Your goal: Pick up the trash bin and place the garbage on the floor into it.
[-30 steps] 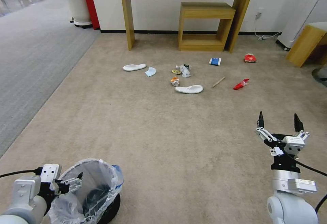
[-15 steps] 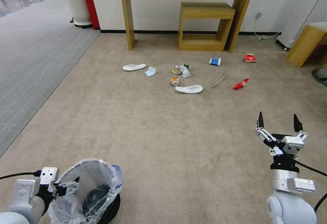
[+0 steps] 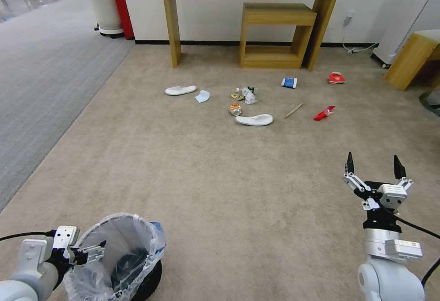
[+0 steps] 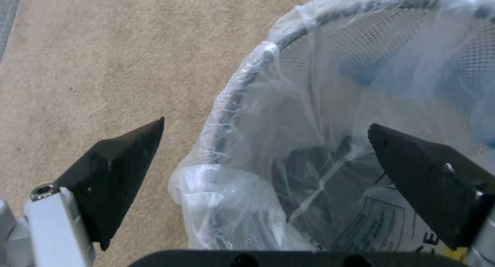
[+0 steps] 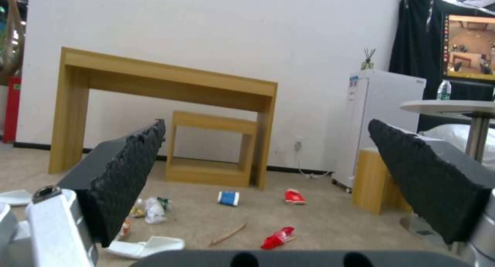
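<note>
Trash bin (image 3: 120, 255) upright on the floor (image 3: 229, 191), near-left. Left tool (image 4: 265, 155) spread apart, straddling the bagged rim: best seated deeper before pinching wire, not loose plastic. Right tool (image 3: 374, 167) apart, idle. Garbage (image 3: 254, 119) well ahead, untouched.

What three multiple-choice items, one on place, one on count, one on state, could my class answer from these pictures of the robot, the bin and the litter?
1. Where does the trash bin stand?
A. On the carpet beside the left gripper
B. Under the wooden table
C. In the right gripper

2. How many white slippers lie on the floor?
A. One
B. Two
C. Four

3. How is the right gripper?
A. Shut on a cup
B. Open and empty
C. Shut on a slipper

Key: 1 A, the bagged rim sits between the left gripper's open fingers; 2 B, one slipper and another; 3 B, its fingers stand apart over bare carpet.
</note>
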Robot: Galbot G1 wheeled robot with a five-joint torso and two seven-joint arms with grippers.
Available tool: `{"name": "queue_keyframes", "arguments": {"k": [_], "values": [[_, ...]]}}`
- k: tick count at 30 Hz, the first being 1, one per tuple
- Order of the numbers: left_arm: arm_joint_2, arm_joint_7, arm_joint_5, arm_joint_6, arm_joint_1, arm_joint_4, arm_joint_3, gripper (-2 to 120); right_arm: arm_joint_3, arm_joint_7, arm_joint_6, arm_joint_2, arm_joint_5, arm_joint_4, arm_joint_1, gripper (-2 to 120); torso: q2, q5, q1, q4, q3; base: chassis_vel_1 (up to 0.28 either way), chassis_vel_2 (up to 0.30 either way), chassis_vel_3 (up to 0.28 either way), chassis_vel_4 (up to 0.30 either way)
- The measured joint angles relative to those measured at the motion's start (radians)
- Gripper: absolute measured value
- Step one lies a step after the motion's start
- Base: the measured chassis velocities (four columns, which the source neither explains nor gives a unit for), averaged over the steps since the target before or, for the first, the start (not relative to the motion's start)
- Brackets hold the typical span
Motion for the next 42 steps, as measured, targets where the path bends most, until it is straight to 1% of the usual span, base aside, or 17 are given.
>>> {"name": "queue_keyframes", "arguments": {"k": [4, 6, 7, 8, 9, 12, 14, 19, 21, 23, 24, 25, 26, 27, 35, 42], "values": [[0.008, 0.025, 0.008, 0.0, -0.008, 0.023, -0.003, 100, 0.0, 0.0, 0.001, 0.0, -0.001, -0.002, 0.0, 100, 0.0, 0.0, 0.0, 0.0, 0.0, 0.0, 0.0, 0.0, 0.0], [0.02, 0.086, 0.044, 0.0, -0.011, 0.049, -0.008, 100, -0.001, 0.0, 0.002, 0.001, -0.003, -0.003, 0.0, 100, 0.0, 0.0, 0.0, 0.0, 0.0, 0.0, 0.0, 0.0, 0.0], [0.023, 0.103, 0.056, 0.0, -0.011, 0.055, -0.009, 100, -0.001, -0.001, 0.002, 0.002, -0.003, -0.003, -0.001, 100, 0.0, 0.0, 0.0, 0.0, 0.0, 0.0, 0.0, 0.0, 0.0], [0.023, 0.103, 0.056, 0.0, -0.011, 0.055, -0.009, 100, -0.001, -0.001, 0.002, 0.002, -0.003, -0.003, -0.001, 100, 0.0, 0.0, 0.0, 0.0, 0.0, 0.0, 0.0, 0.0, 0.0], [0.03, 0.127, 0.075, 0.0, -0.015, 0.067, -0.01, 100, -0.001, -0.001, 0.002, 0.003, -0.003, -0.003, -0.001, 100, 0.0, 0.0, 0.0, 0.0, 0.0, 0.0, 0.0, 0.0, 0.0], [0.035, 0.142, 0.087, 0.0, -0.019, 0.077, -0.01, 100, -0.001, -0.001, 0.002, 0.004, -0.004, -0.003, -0.002, 100, 0.0, 0.0, 0.0, 0.0, 0.0, 0.0, 0.0, 0.0, 0.0], [0.047, 0.176, 0.11, 0.0, -0.033, 0.106, -0.014, 100, -0.002, -0.001, 0.003, 0.005, -0.006, -0.002, -0.004, 100, 0.0, 0.0, 0.0, 0.0, 0.0, 0.0, 0.0, 0.0, 0.0], [0.059, 0.204, 0.124, 0.0, -0.04, 0.129, -0.02, 100, -0.002, -0.001, 0.005, 0.007, -0.008, -0.002, -0.007, 100, 0.0, -0.0001, 0.0, 0.0, 0.0, 0.0, 0.0, 0.0, 0.0], [0.068, 0.232, 0.141, 0.0, -0.043, 0.145, -0.026, 100, -0.002, -0.001, 0.006, 0.008, -0.01, -0.002, -0.008, 100, 0.0, 0.0, 0.0, -0.0001, 0.0, 0.0, 0.0, 0.0, 0.0], [0.084, 0.293, 0.195, 0.0, -0.044, 0.172, -0.039, 100, -0.002, -0.001, 0.007, 0.009, -0.012, -0.001, -0.009, 100, 0.0, 0.0, 0.0, 0.0, 0.0, 0.0, 0.0, 0.0, 0.0], [0.084, 0.293, 0.195, 0.0, -0.044, 0.172, -0.039, 100, -0.002, -0.001, 0.007, 0.009, -0.012, -0.001, -0.009, 100, 0.0, 0.0, 0.0, 0.0, 0.0, 0.0, 0.0, 0.0, 0.0], [0.093, 0.333, 0.228, 0.0, -0.045, 0.185, -0.046, 100, -0.002, -0.001, 0.007, 0.01, -0.014, 0.001, -0.009, 100, 0.0, 0.0, 0.0, 0.0, 0.0, 0.0, 0.0, 0.0, 0.0], [0.098, 0.351, 0.243, 0.0, -0.048, 0.192, -0.047, 100, -0.002, -0.001, 0.007, 0.011, -0.015, 0.003, -0.009, 100, 0.0, 0.0, 0.0, 0.0, 0.0, 0.0, 0.0, 0.0, 0.0], [0.101, 0.361, 0.25, 0.0, -0.055, 0.198, -0.047, 100, -0.002, -0.001, 0.006, 0.012, -0.017, 0.004, -0.009, 100, 0.0, 0.0, 0.0, 0.0, 0.0, 0.0, 0.0, 0.0, 0.0], [0.111, 0.377, 0.268, 0.0, -0.078, 0.239, -0.028, 100, -0.003, -0.001, 0.004, 0.014, -0.022, 0.011, -0.012, 100, 0.0, 0.0, 0.0, 0.0, 0.0, 0.0, 0.0, 0.0, 0.0], [0.105, 0.401, 0.296, 0.0, -0.082, 0.242, -0.012, 100, -0.004, -0.001, 0.001, 0.014, -0.025, 0.012, -0.013, 100, 0.0, 0.0, 0.0, 0.0, 0.0, 0.0, 0.0, 0.0, 0.0]]}}
